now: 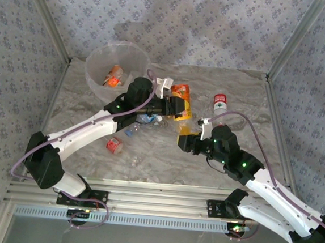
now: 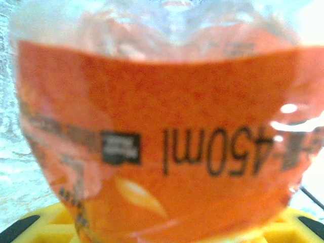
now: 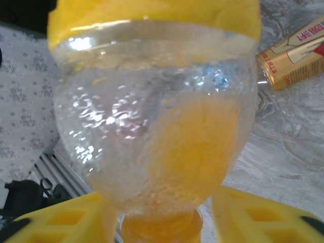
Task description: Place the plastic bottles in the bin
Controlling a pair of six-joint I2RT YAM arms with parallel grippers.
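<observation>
My left gripper (image 1: 177, 107) is shut on an orange-labelled plastic bottle (image 1: 182, 92) in the middle of the table, right of the bin (image 1: 96, 70). The left wrist view is close up on that label (image 2: 167, 126), with the yellow fingertips (image 2: 35, 228) at the bottom corners. My right gripper (image 1: 183, 141) is open, its yellow fingers (image 3: 61, 220) either side of the orange-capped neck of the same bottle (image 3: 152, 131). A gap shows beside the right finger. One orange bottle (image 1: 114, 76) lies inside the bin.
A red-labelled, red-capped bottle (image 1: 220, 102) lies at the right. A small red-labelled bottle (image 1: 113, 145) and clear blue-capped ones (image 1: 144, 120) lie under the left arm. Frame posts edge the table.
</observation>
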